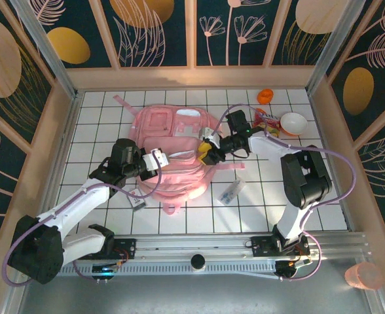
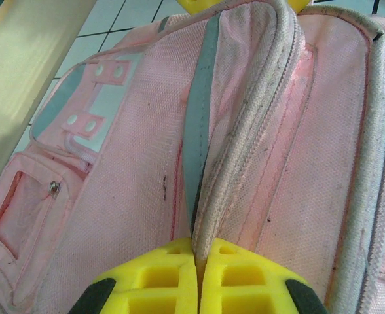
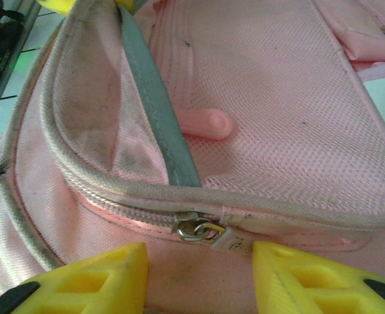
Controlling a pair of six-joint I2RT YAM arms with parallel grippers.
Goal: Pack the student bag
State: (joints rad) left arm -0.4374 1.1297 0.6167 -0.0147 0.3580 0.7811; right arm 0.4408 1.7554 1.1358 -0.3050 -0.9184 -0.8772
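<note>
The student bag (image 1: 176, 154), a large pale pink backpack, lies flat in the middle of the tiled table. My left gripper (image 2: 201, 254) is shut on the bag's grey piped zip edge (image 2: 245, 131) and holds that fold pinched up. Seen from above, this gripper (image 1: 158, 159) is at the bag's left side. My right gripper (image 3: 200, 261) is open, its yellow fingers (image 3: 97, 275) standing either side of the metal zip slider (image 3: 198, 229) and its white pull tab (image 3: 233, 242) without touching them. From above, the right gripper (image 1: 209, 152) is at the bag's right side.
A white bowl (image 1: 293, 123), an orange item (image 1: 265, 96) and a red packet (image 1: 264, 121) lie at the back right. A small clear packet (image 1: 232, 192) lies in front of the bag on the right, and a small tag (image 1: 137, 201) on the left. Wooden walls enclose the table.
</note>
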